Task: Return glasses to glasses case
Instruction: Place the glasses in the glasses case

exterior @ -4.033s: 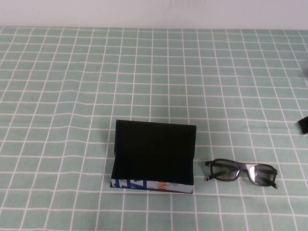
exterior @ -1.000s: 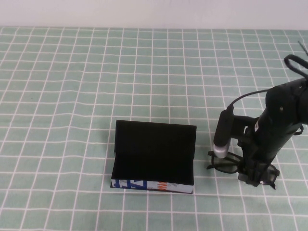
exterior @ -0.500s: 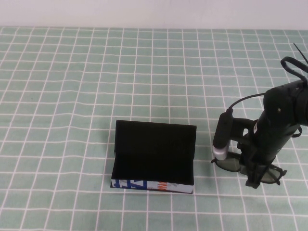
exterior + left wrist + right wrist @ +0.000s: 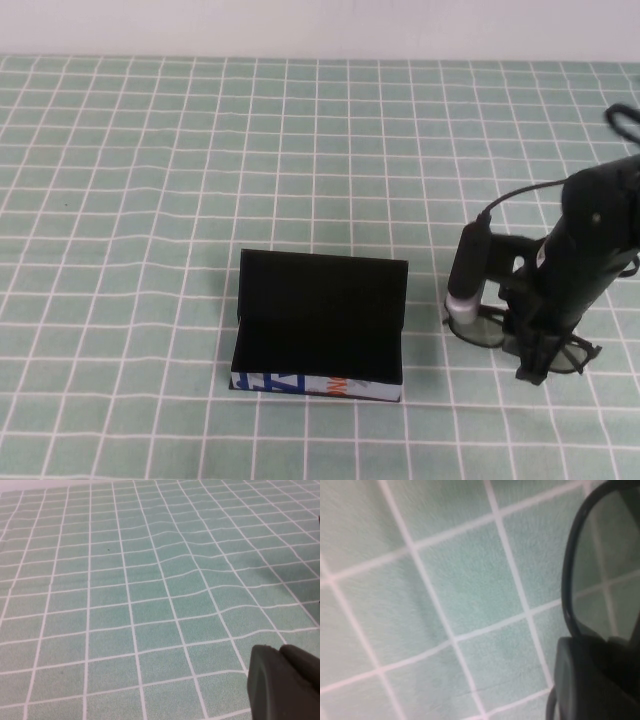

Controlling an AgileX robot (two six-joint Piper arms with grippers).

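Observation:
The glasses case [image 4: 318, 325] stands open on the green checked cloth, its black lid upright at the back and its printed white front facing me; its inside is bare. The black glasses [image 4: 485, 331] are to its right, under my right arm. My right gripper [image 4: 533, 366] is shut on the glasses near their middle and holds them just above the cloth. In the right wrist view one dark lens [image 4: 606, 565] sits right by the gripper [image 4: 615, 647]. My left gripper [image 4: 286, 682] is out of the high view; it hangs shut and empty over bare cloth.
The green cloth with its white grid [image 4: 200, 150] covers the whole table. A white wall runs along the far edge. A cable loops off the right arm [image 4: 590, 240] near the right border.
The right arm came in from the right and closed on the glasses. Over the last second the glasses shifted a little right and away from me, off the cloth.

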